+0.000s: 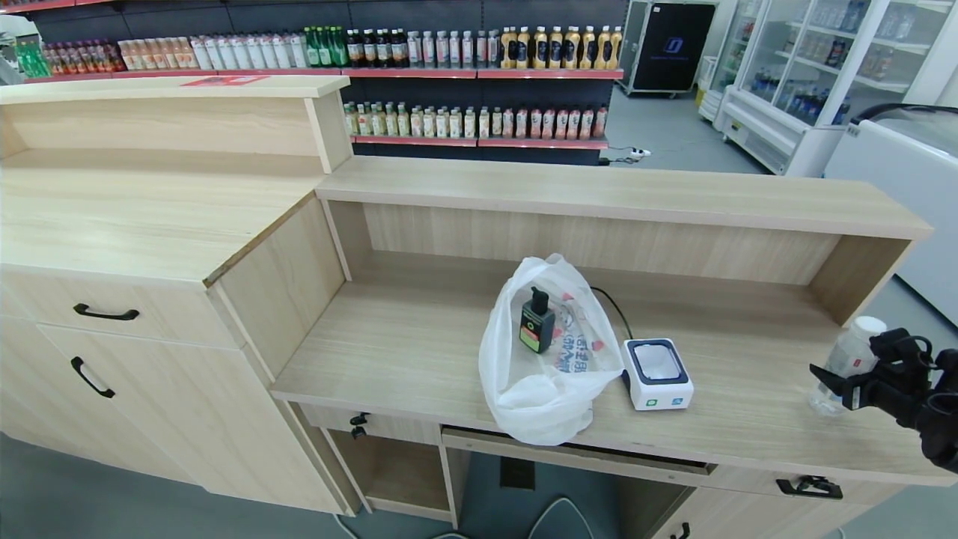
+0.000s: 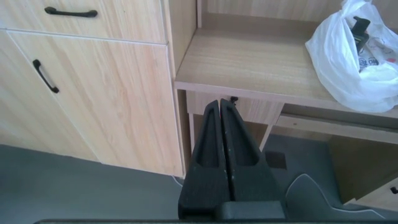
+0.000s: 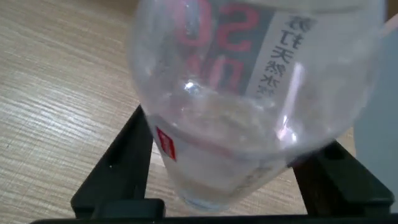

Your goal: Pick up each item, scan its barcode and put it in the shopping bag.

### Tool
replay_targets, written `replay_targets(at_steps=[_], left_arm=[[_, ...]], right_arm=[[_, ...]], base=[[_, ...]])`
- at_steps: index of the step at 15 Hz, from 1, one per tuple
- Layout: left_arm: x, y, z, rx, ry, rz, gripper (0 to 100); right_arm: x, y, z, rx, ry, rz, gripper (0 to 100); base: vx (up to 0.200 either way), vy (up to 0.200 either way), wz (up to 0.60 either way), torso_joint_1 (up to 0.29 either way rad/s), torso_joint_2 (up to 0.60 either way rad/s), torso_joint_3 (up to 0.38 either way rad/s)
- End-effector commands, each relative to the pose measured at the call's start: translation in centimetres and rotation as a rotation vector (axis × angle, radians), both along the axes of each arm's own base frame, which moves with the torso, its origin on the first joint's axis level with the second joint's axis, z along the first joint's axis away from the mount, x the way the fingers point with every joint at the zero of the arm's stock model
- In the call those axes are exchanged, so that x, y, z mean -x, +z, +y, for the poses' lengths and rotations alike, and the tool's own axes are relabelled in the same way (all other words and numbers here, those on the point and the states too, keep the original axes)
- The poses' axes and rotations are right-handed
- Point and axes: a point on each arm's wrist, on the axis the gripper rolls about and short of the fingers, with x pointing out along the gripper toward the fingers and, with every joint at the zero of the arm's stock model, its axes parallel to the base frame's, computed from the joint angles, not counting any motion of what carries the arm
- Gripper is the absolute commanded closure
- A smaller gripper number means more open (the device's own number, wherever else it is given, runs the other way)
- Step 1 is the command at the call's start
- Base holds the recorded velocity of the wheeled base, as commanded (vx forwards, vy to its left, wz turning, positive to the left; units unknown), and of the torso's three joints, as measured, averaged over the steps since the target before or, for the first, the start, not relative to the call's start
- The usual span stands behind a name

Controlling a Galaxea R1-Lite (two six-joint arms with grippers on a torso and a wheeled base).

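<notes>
A clear water bottle with a white cap leans slightly at the right end of the counter. My right gripper is closing on its lower half, one finger on each side; in the right wrist view the bottle sits between the black fingers. The white shopping bag stands open mid-counter with a dark green bottle inside. A white barcode scanner sits just right of the bag. My left gripper hangs shut and holding nothing, below the counter's front edge, left of the bag.
A raised ledge runs along the back of the counter, and a taller cabinet with drawers stands to the left. The scanner's black cable runs behind the bag. Drink shelves and fridges fill the room beyond.
</notes>
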Motion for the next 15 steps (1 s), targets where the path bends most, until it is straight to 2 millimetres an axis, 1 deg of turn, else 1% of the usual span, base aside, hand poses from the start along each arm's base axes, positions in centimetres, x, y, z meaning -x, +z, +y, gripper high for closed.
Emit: replay_targets(at_steps=[1,7,10,11,13,15], left_arm=[[0.0,0.0,0.0,0.000,0.001,0.000,100],[0.0,0.0,0.0,0.000,0.001,0.000,100],[0.0,0.0,0.0,0.000,0.001,0.000,100],[0.0,0.0,0.0,0.000,0.001,0.000,100],[0.0,0.0,0.0,0.000,0.001,0.000,100],[0.0,0.0,0.0,0.000,0.001,0.000,100]], right_arm=[[-0.2,0.0,-0.1,0.004,0.001,-0.006,100],[-0.2,-0.3,-0.1,-0.004,0.001,0.000,100],[-0.2,0.8,0.0,-0.057,-0.011,-0.013,100],[-0.6,2.4,0.8,-0.123,-0.018,-0.016,100],[-1.0,6.2,1.9,-0.226,-0.029,-0.019,100],[-0.7,11.5,3.9,-0.352,-0.012,-0.012,100]], base=[[0.000,0.000,0.00,0.000,0.00,0.000],[0.000,0.000,0.00,0.000,0.00,0.000],[0.000,0.000,0.00,0.000,0.00,0.000],[0.000,0.000,0.00,0.000,0.00,0.000],[0.000,0.000,0.00,0.000,0.00,0.000],[0.000,0.000,0.00,0.000,0.00,0.000]])
